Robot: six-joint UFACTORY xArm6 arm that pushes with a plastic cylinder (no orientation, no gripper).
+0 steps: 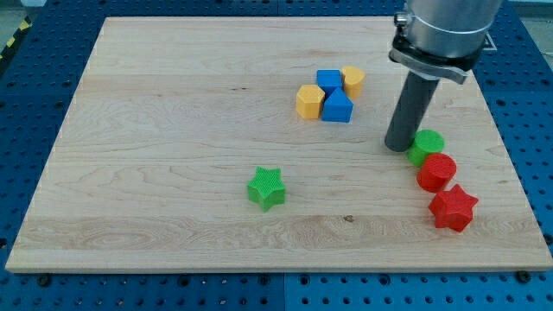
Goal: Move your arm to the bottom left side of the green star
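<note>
End effector: bare rod, my tip (400, 148) beside green cylinder (426, 145), far right of green star (266, 187).

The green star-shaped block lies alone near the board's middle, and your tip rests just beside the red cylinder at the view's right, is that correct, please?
Not quite: in the camera view my tip rests beside the green cylinder block, not a red one. The green star-shaped block does lie alone near the middle of the wooden board.

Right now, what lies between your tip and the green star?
Nothing: in the camera view only bare wooden board separates my tip from the green star block.
</note>
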